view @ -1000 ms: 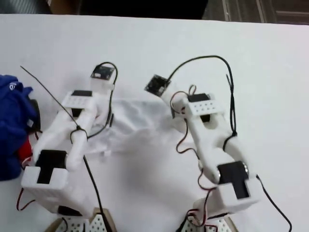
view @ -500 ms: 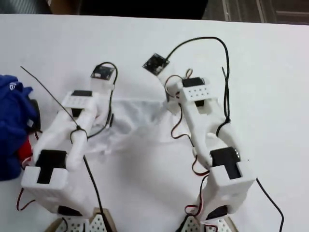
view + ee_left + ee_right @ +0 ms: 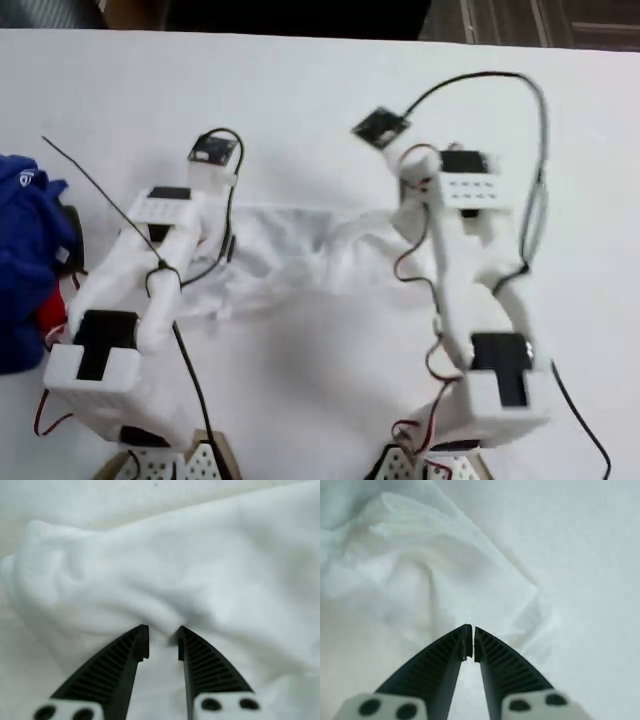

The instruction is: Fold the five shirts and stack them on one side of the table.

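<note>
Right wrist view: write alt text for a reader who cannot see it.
The right gripper, its black fingers almost together, pinches the edge of a crumpled white shirt lying on a white table.

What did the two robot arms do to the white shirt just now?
The right gripper, shut on the white shirt, swung out to the robot's right and a little farther from its base. It pulled that end of the shirt along, stretching it wider. The left gripper kept its place on the other end, and the blue pile did not move.
</note>
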`<state>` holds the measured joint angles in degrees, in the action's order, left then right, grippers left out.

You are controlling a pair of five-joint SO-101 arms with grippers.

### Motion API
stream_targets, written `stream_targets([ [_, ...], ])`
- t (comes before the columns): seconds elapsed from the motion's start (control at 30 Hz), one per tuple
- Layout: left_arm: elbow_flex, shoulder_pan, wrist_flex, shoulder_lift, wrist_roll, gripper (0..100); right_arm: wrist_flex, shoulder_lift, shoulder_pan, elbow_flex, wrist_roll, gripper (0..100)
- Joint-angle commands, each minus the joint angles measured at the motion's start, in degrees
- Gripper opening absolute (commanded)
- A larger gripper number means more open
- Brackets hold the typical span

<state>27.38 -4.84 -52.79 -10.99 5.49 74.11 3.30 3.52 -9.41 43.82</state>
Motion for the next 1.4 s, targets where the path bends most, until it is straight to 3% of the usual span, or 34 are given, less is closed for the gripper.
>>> stream_targets([
  [0.0,0.1,-0.4,1.8,0.2,-0.4,11,2.6,-6.9,-4.5,0.9,0.7,2.1],
  [0.3,-0.3,-0.4,1.8,-0.2,-0.4,11,-7.2,-0.9,-4.8,-6.3,0.3,2.1],
  [0.53,-0.7,-0.4,1.7,-0.2,-0.4,11,-5.5,1.8,-0.8,-5.1,0.2,2.9],
  [0.77,-0.7,-0.3,1.7,-0.3,-0.4,11,-5.9,2.2,0.7,-5.0,-1.8,20.5],
  [1.37,-0.7,-0.3,1.7,-0.3,-0.4,11,-12.5,17.7,0.1,2.2,-1.8,14.5],
])
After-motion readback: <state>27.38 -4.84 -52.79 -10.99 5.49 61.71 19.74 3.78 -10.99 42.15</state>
